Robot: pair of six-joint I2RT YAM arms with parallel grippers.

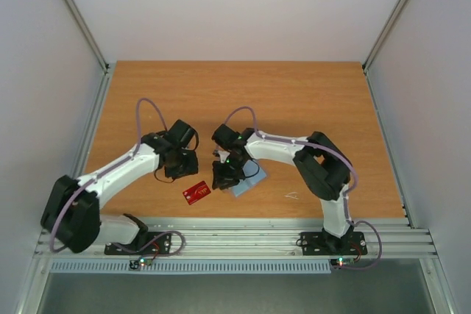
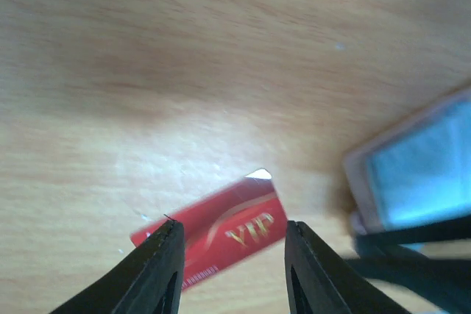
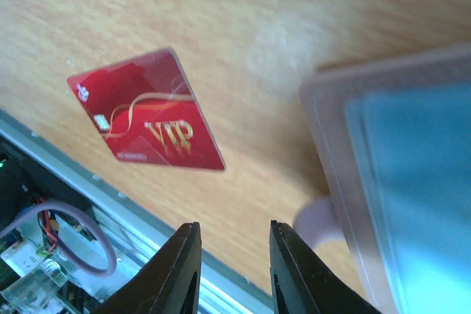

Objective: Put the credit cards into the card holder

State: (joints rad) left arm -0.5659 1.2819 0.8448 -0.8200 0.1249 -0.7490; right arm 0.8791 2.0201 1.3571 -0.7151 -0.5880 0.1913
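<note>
Over the brown wooden table (image 1: 309, 101), at the left: left gripper (image 1: 179, 161), fingers (image 2: 158, 270) spread, pinching nothing. Just right of it, flat by the table's near edge: thin red rectangular credit card (image 1: 196, 192), long axis slanted, right end angled away from that edge. Next, right gripper (image 1: 224, 176), jaws likewise parted and empty. Partly under it and to its right: flat squarish light blue card holder (image 1: 250, 182) with a pale rim. Gold "VIP" lettering on the card: legible from the wrists. Tiny white scrap (image 1: 292, 195) further right: seen only from overhead.
</note>
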